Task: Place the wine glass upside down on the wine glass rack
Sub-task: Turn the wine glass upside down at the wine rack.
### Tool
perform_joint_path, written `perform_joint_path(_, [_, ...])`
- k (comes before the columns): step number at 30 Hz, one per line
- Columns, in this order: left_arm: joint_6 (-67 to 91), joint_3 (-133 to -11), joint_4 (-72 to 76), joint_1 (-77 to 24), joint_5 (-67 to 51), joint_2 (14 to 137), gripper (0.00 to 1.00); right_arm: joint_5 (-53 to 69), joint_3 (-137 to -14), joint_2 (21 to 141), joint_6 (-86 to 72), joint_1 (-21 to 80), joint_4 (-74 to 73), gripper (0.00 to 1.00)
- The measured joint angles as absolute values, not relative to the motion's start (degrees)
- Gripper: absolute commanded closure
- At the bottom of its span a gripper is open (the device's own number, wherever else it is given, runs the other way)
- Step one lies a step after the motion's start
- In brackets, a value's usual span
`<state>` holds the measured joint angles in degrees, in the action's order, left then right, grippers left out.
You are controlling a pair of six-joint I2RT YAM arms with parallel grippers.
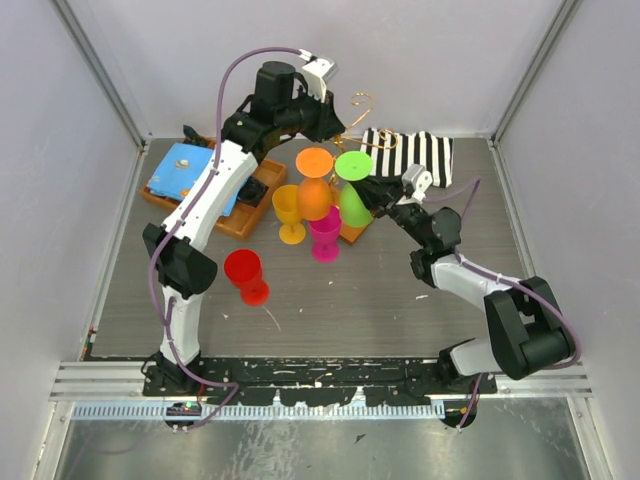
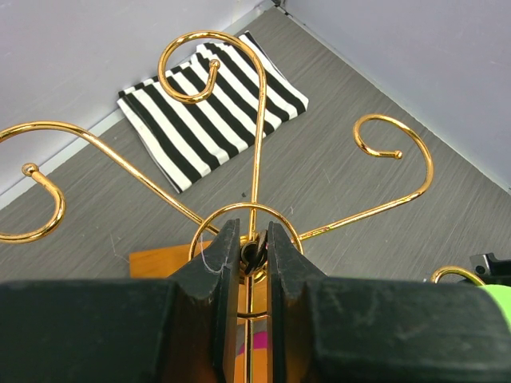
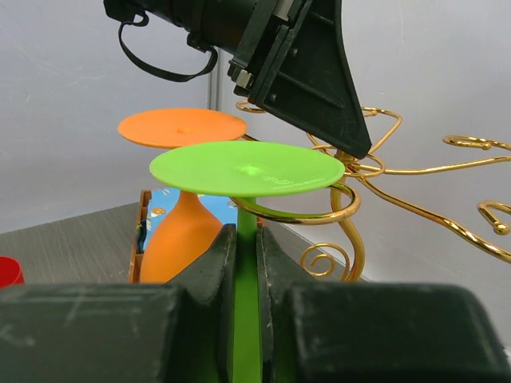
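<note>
We hold the green wine glass (image 3: 247, 167) inverted, right hand (image 3: 246, 239) narrowed on its stem, foot just above. Left hand (image 2: 254, 239) clamps the wine glass rack (image 2: 258, 159) just ahead, at its centre. Likely light, stiff, slippery: grip the stem.

From above, the wine glass rack (image 1: 366, 102) shows only two gold scrolls. The rest of its wire lies behind the left arm (image 1: 210, 190) and the orange glass (image 1: 314, 197), and its base is almost wholly covered. In the right wrist view, the green wine glass (image 3: 247, 167) at the rack loses its bowl behind the right gripper (image 3: 246, 238) and the bottom edge. Left of the rack, a red glass (image 3: 7, 271) is cut by the frame. In the left wrist view, the left gripper (image 2: 254, 235) covers the rack's post, and the small piece between its pads is too dark to name.
</note>
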<state>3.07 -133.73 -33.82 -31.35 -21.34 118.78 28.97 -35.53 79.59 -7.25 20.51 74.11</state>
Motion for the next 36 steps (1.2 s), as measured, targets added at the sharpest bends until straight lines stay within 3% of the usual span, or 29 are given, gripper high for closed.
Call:
perform_joint_path(27, [3.1, -133.7, -33.8, -31.4, -21.3, 118.8, 0.94, 18.9, -34.0, 75.0, -3.1, 20.5, 66.4, 0.99])
perform_joint_path(36, [3.1, -133.7, -33.8, -31.4, -21.3, 118.8, 0.93, 18.6, -35.0, 75.0, -2.8, 20.5, 64.2, 0.71])
